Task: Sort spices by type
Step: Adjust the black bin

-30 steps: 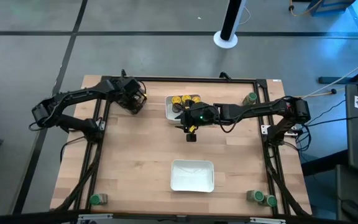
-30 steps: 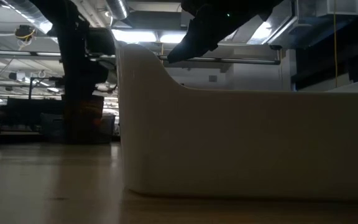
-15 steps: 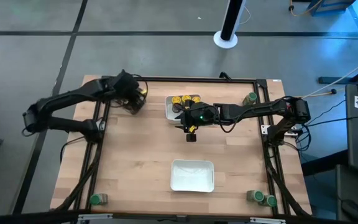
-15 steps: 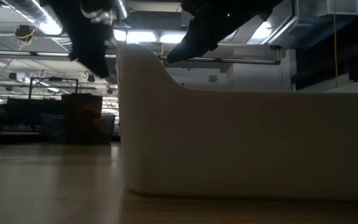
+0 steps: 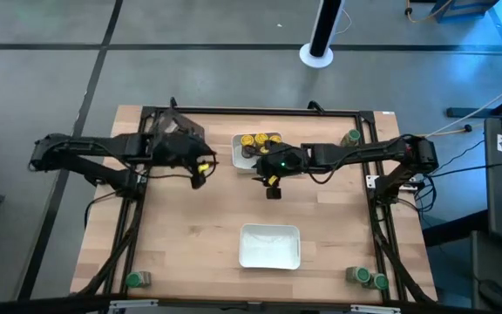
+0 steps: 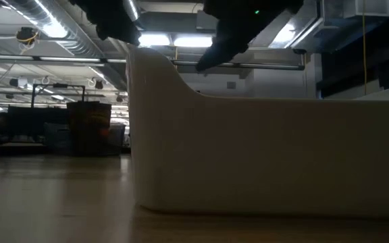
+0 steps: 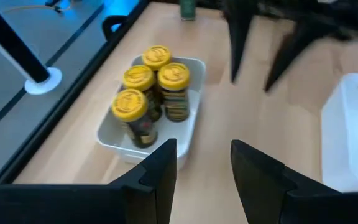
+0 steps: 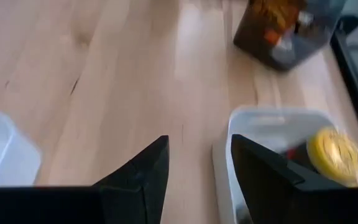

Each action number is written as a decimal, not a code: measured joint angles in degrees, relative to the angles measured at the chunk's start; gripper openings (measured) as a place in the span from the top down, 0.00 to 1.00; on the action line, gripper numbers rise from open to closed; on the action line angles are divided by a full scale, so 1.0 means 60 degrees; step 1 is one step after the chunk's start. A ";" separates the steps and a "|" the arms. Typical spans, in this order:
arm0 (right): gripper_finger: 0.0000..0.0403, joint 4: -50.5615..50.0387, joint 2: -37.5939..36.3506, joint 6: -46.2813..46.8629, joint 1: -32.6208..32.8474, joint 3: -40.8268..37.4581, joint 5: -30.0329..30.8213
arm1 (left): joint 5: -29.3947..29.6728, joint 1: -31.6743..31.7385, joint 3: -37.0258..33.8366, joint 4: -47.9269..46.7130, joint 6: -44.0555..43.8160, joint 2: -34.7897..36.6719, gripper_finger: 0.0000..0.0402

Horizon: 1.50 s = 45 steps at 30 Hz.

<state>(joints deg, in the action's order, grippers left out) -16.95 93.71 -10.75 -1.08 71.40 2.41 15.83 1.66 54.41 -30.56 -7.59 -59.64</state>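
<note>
Mid-sort, between picks: both tools (image 5: 202, 166) (image 5: 272, 183) parted and empty near tray of yellow-lid jars (image 7: 156, 86); next, reach for a yellow-lid jar.

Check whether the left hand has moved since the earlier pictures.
Yes. The left hand has swung from the dark square bin toward the white rectangular tray of yellow-lidded jars.

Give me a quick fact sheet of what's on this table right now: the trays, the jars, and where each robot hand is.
far tray: white, holds four yellow-lidded jars
near tray: white, looks empty
green-lidded jars: one at the far right edge, two at the near right corner, one at the near left corner
dark bin: far left, orange packets inside
left hand: left of the far tray, open, holding nothing
right hand: beside the far tray's near edge, open, holding nothing
</note>
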 joint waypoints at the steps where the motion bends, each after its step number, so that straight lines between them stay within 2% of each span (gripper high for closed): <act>1: 0.57 -0.0450 -0.0114 0.0151 0.0000 0.0087 -0.0010 | 0.0141 -0.0204 -0.0001 -0.0046 -0.0114 -0.0011 0.66; 6: 0.57 -0.2323 -0.0750 0.0951 0.0000 0.0174 0.0006 | 0.0604 -0.1005 -0.0591 0.0499 -0.0347 -0.0014 0.66; 10: 0.57 -0.3503 -0.1487 0.1440 0.0000 0.0174 0.0604 | 0.0811 -0.1294 -0.1206 0.0778 -0.0684 -0.0056 0.66; 14: 0.57 -0.4373 -0.1937 0.1773 0.0000 0.0174 0.1045 | 0.0973 -0.1298 -0.1467 -0.0067 -0.1898 -0.0061 0.66; 21: 0.57 -0.4698 -0.1899 0.1708 -0.0011 0.0174 0.1269 | 0.1068 -0.0590 -0.1756 -0.2821 -0.5848 -0.0195 0.66; 29: 0.57 -0.4732 -0.1873 0.1498 -0.0011 0.0171 0.1277 | 0.0816 0.0439 -0.3097 -0.2698 -0.7631 -0.0896 0.66; 32: 0.57 -0.4762 -0.1873 0.1498 -0.0011 0.0171 0.1277 | 0.1044 0.0848 -0.3380 -0.2260 -0.7650 -0.1123 0.66; 40: 0.57 -0.4761 -0.1873 0.1495 -0.0011 0.0171 0.1277 | 0.1844 0.1943 -0.3697 -0.0757 -0.6405 -0.1496 0.66; 45: 0.57 -0.4760 -0.1873 0.1495 -0.0011 0.0171 0.1277 | 0.1980 0.2740 -0.3697 -0.0111 -0.5597 -0.1630 0.66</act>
<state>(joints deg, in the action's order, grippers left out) -45.51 82.48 -1.78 -1.15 72.42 10.07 27.72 18.10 32.23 -31.23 -41.17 -69.42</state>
